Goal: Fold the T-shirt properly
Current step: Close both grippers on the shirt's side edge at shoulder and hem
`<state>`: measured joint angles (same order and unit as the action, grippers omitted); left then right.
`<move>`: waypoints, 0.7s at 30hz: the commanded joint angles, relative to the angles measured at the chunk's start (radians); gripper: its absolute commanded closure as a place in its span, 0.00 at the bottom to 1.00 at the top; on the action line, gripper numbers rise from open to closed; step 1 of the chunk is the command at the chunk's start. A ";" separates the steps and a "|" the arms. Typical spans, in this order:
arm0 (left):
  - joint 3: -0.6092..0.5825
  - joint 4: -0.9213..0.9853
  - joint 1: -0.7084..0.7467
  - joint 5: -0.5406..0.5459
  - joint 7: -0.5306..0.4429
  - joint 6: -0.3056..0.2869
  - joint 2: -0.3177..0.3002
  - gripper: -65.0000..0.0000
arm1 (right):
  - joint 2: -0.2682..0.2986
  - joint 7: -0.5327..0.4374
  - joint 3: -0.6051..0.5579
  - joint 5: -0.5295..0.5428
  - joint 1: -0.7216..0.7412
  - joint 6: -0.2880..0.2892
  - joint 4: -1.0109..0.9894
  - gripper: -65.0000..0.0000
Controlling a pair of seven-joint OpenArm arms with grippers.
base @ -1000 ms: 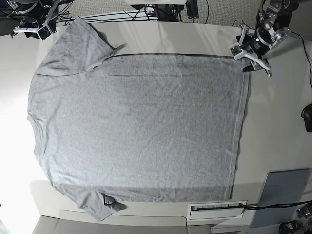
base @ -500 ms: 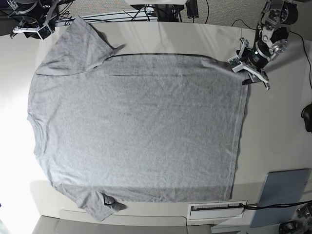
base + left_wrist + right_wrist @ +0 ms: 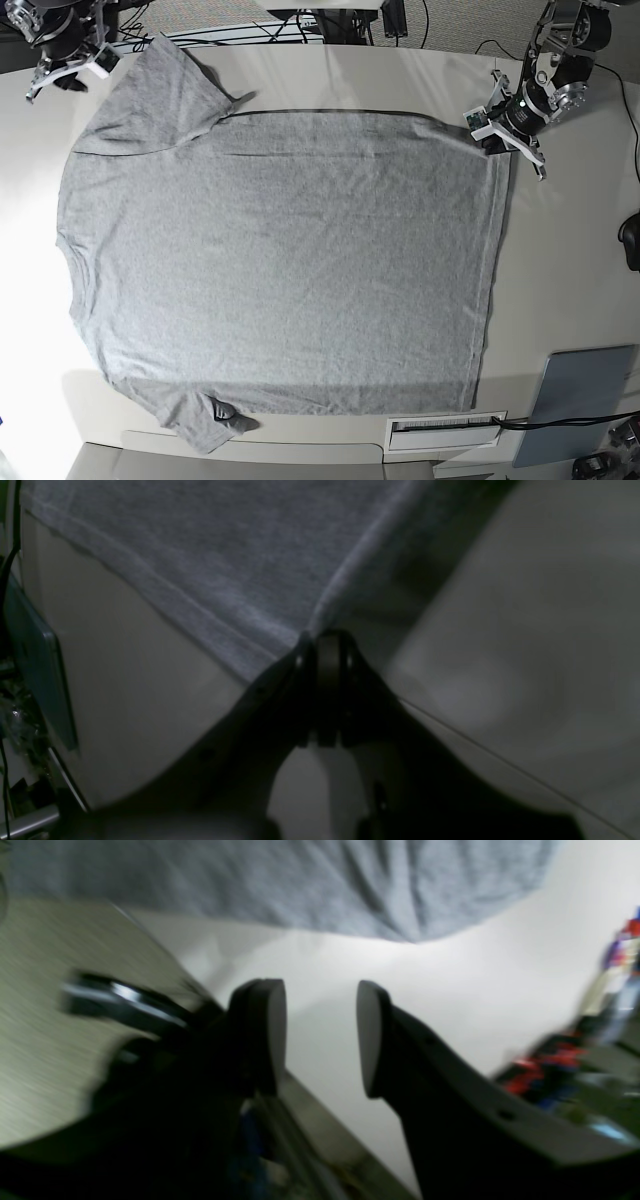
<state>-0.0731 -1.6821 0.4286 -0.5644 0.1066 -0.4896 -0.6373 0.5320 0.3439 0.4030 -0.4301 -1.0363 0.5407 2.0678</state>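
Pinching a hem corner of the T-shirt (image 3: 280, 260), the left gripper (image 3: 320, 645) is pressing its fingers together on the fabric. The shirt is lying spread flat across the table (image 3: 570, 260). The right gripper (image 3: 320, 1035) is hovering beside the shirt's sleeve, fingers apart, gripping nothing.

Your left gripper (image 3: 325, 645) is clamped tight on the near corner of the T-shirt (image 3: 240, 560), grey hem running far-left across the table (image 3: 525, 630).
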 commanded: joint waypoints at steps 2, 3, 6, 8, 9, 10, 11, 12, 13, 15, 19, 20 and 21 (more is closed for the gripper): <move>-0.013 0.020 0.026 -0.008 0.050 -0.085 -0.005 1.00 | 0.034 -0.001 0.008 -0.027 -0.011 -0.013 0.011 0.64; -0.013 0.019 0.026 -0.008 0.051 -0.085 -0.006 1.00 | 0.046 0.001 0.008 -0.028 -0.011 -0.013 0.011 0.64; -0.013 0.019 0.026 -0.008 0.051 -0.085 -0.006 1.00 | 0.080 0.002 0.006 -0.028 -0.011 -0.013 0.011 0.64; -0.013 0.019 0.026 -0.008 0.051 -0.085 -0.006 1.00 | 0.100 0.006 -0.005 -0.027 -0.011 -0.013 0.010 0.64; -0.013 0.019 0.026 -0.008 0.051 -0.085 -0.006 1.00 | 0.107 0.005 -0.013 -0.027 -0.010 -0.013 0.004 0.64; -0.013 0.019 0.025 -0.008 0.050 -0.085 -0.005 1.00 | 0.114 0.003 -0.024 -0.028 -0.007 -0.012 -0.004 0.64; -0.013 0.019 0.025 -0.008 0.050 -0.085 -0.005 1.00 | 0.119 0.003 -0.037 -0.034 -0.001 -0.013 -0.014 0.64; -0.013 0.019 0.025 -0.008 0.050 -0.085 -0.005 1.00 | 0.124 0.003 -0.052 -0.040 0.009 -0.013 -0.026 0.64; -0.013 0.019 0.026 -0.008 0.050 -0.084 -0.005 1.00 | 0.129 0.002 -0.069 -0.050 0.021 -0.013 -0.039 0.64; -0.013 0.019 0.026 -0.008 0.051 -0.085 -0.005 1.00 | 0.134 0.003 -0.105 -0.073 0.053 -0.013 -0.065 0.64; -0.013 0.019 0.026 -0.008 0.051 -0.084 -0.005 1.00 | 0.134 0.006 -0.190 -0.102 0.123 -0.013 -0.108 0.64; -0.013 0.019 0.026 -0.008 0.052 -0.084 -0.005 1.00 | 0.134 0.007 -0.216 -0.116 0.140 -0.012 -0.121 0.64; -0.013 0.019 0.026 -0.008 0.054 -0.084 -0.005 1.00 | 0.134 0.012 -0.241 -0.132 0.158 -0.013 -0.137 0.64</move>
<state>-0.0731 -1.6817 0.4290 -0.5644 0.1062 -0.4896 -0.6373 0.6502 0.3519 0.1505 -0.5564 -0.8730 0.5411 1.9221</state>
